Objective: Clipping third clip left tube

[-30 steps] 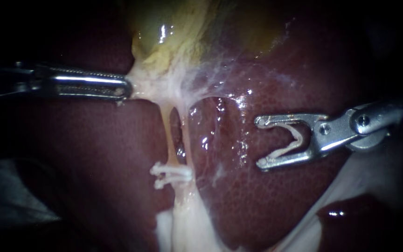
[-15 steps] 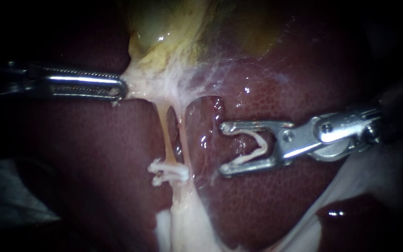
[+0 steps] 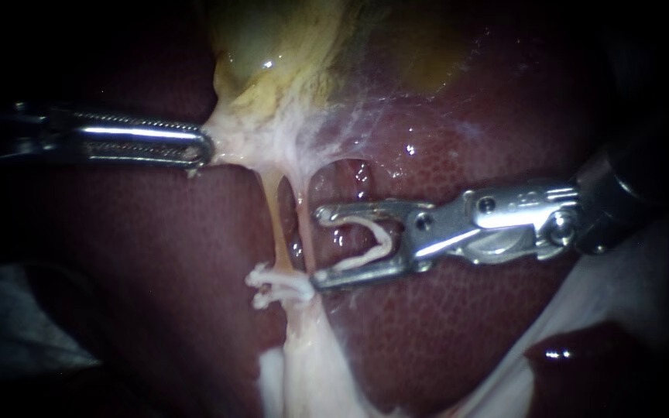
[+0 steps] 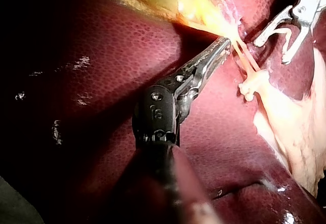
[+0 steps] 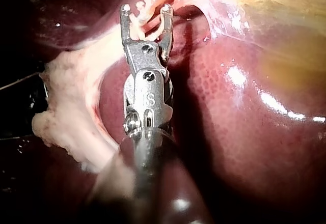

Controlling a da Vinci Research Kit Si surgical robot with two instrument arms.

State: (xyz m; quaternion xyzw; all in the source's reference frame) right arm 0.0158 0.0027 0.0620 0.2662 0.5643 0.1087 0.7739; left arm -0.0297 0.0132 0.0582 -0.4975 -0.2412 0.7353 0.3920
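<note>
1. Left tube [image 3: 272,220]: thin, pale yellow strand, drawn taut and nearly upright. Its upper end merges into white tissue [image 3: 245,143] clamped in the left instrument [image 3: 207,147].
2. Placed clips [image 3: 280,286]: two, white, closed. They lie crosswise on the left tube's lower end, one just under the other, with their ends jutting past its left side.
3. Loaded clip [image 3: 369,241]: white, V-shaped, legs spread. It is seated between the wide jaws of the right instrument [image 3: 320,246], just right of the left tube, with its mouth facing the tube and not touching it.
</note>
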